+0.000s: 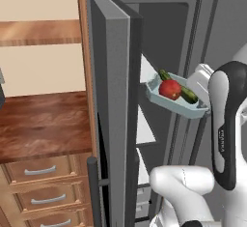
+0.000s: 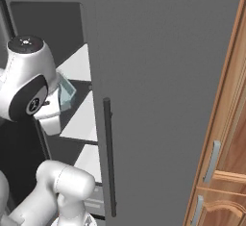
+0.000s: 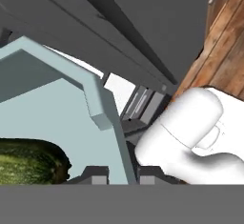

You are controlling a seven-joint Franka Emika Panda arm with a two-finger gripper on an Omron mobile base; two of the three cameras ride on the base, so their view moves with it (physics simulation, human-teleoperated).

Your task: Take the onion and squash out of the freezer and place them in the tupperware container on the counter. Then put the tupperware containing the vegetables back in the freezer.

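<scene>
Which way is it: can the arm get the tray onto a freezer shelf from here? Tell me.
Probably yes. The gripper is shut on the tray rim, the freezer door stands open, and the tray hangs level beside a white shelf with nothing between.

A: Colours, entry one. The tupperware container (image 1: 193,109) reads pale blue-green; the onion (image 1: 170,89) in it is glossy red; the squash (image 1: 188,94) is dark green, mottled in the hand view.

B: Noted. The freezer (image 1: 116,76) door is flat mid grey, its shelves (image 2: 79,64) white, the bar handle (image 2: 109,157) near black.

A: The surface (image 1: 43,122) is reddish-brown with streaky wood grain. The drawers (image 1: 46,173) under it are lighter brown, with silver handles.

B: Wall (image 1: 38,1) behind is cream. The fingers (image 3: 97,175) show dark grey with lighter grey tips.
</scene>
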